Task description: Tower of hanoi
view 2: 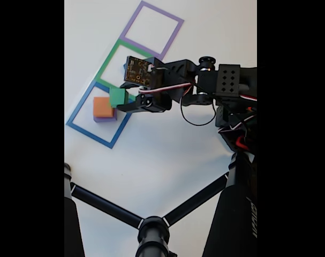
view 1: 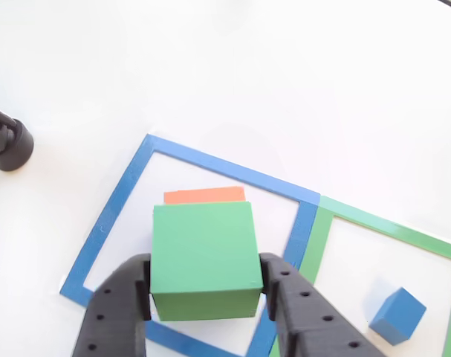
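A black two-finger hand point(view 1: 205, 286) grips the green block point(view 1: 203, 256) by its 2 side faces, 1 finger point(view 1: 117, 312) on the left and 1 on the right in the other view, holding it above the blue square outline point(view 1: 114, 216) taped to the white tabletop point(view 1: 247, 74). Just beyond the green block in that view, a strip of the orange block point(view 1: 204, 195) shows, inside the blue outline.

In the fixed view the hand point(view 2: 131, 101) reaches in from the right with the green block point(view 2: 118, 97) at its tip, just right of the orange block point(view 2: 103, 107). The orange block sits on the purple block point(view 2: 104, 119), of which a thin edge shows beneath it; both lie within the blue outline point(view 2: 90, 131).

The small blue block point(view 1: 397, 314) rests on the tabletop inside the green square outline point(view 1: 388, 223), which adjoins the blue outline on the right in the other view. In the fixed view the green outline point(view 2: 110, 60) lies beyond the blue outline, and a purple square outline point(view 2: 151, 29) lies beyond that, the 3 forming a diagonal row. Black tripod legs point(view 2: 125, 214) cross the tabletop nearer the camera than the blue outline.
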`<state>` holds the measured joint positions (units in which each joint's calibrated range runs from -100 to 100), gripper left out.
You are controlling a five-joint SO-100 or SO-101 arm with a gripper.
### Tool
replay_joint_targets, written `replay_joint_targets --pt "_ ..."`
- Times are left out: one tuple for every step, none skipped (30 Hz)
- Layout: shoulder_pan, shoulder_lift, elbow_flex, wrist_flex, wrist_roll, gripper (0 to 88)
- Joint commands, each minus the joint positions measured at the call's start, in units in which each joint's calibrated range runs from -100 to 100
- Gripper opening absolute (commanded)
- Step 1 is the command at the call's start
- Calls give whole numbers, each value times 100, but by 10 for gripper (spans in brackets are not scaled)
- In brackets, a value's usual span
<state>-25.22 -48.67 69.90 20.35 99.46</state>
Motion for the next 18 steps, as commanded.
replay_joint_targets --pt "-115 422 374 -1655 54 57" --pt "-115 600 437 -1954 54 57" --pt "-115 777 456 -2165 54 57" --pt "-96 979 483 -2440 54 57" --pt "-76 1173 510 -2708 54 57" --pt "-48 1423 510 -3007 54 57" --pt "-9 1617 492 -3210 54 57" --pt "29 1811 465 -3404 54 56" --pt "87 2045 437 -3671 54 55" --pt "115 2223 428 -3874 54 55" --pt "154 2392 401 -4035 54 55" --pt "183 2521 374 -4133 54 55" --pt "202 2634 356 -4222 54 55" --pt "202 2699 347 -4286 54 55" --pt "202 2739 347 -4343 54 55" --pt "183 2764 356 -4376 54 55" --pt "154 2796 356 -4408 54 55" --pt "144 2820 347 -4432 54 55"
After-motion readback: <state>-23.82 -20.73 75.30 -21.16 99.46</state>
